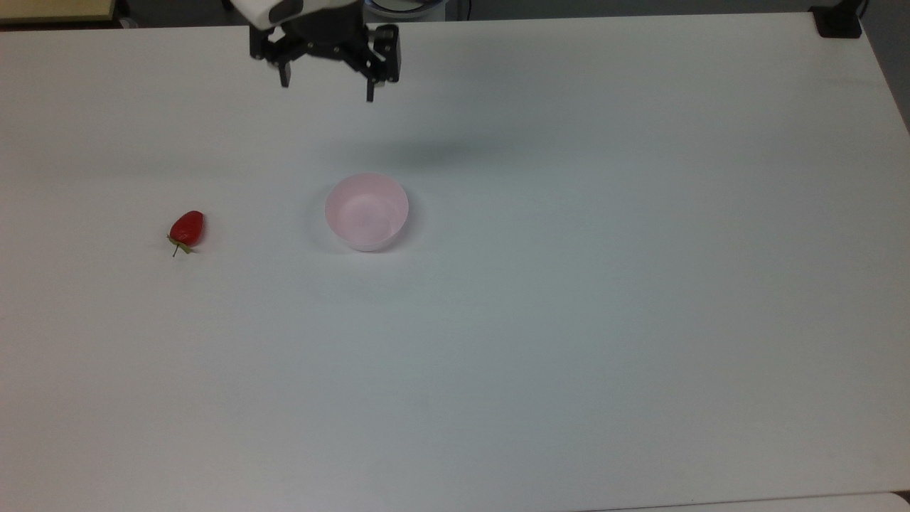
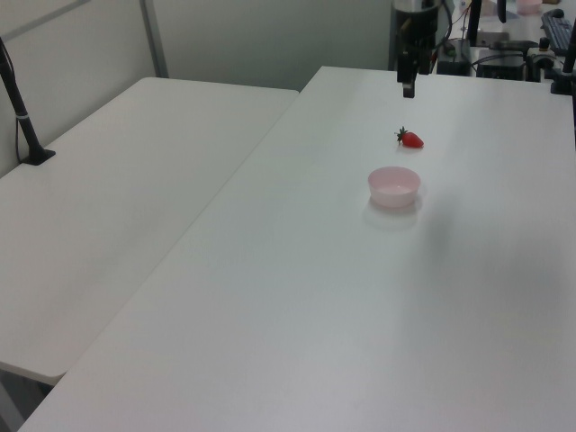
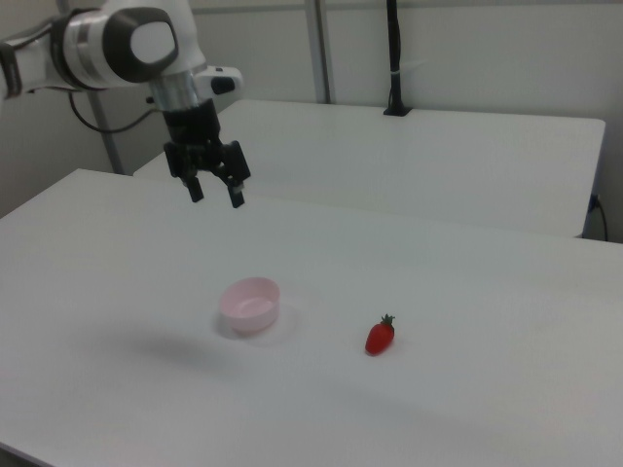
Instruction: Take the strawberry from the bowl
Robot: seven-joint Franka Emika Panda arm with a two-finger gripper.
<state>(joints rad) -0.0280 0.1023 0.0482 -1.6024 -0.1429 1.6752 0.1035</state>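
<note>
Black fingers on the gripper hang spread apart with nothing between them, high over the table and clear of everything on it. In the top view the gripper sits beyond the bowl, toward the far edge of the table, its two fingers pointing down and a wide gap showing between their tips. In the right view the gripper hangs above and to the right view's left of the bowl, with the white and grey arm reaching in from the right view's upper left. In the left view the gripper is seen edge on, beyond the bowl and raised well above the table surface. The pale pink bowl stands upright on the white table with nothing inside it. The strawberry lies on its side on the bare table, well apart from the bowl: to the top view's left of the bowl, and to the right view's right of it, where the strawberry points its green cap upward and away. In the left view the strawberry lies just beyond the bowl, between the bowl and the gripper, its leafy cap toward the left view's left. A soft shadow falls on the table beyond the bowl in the top view.
</note>
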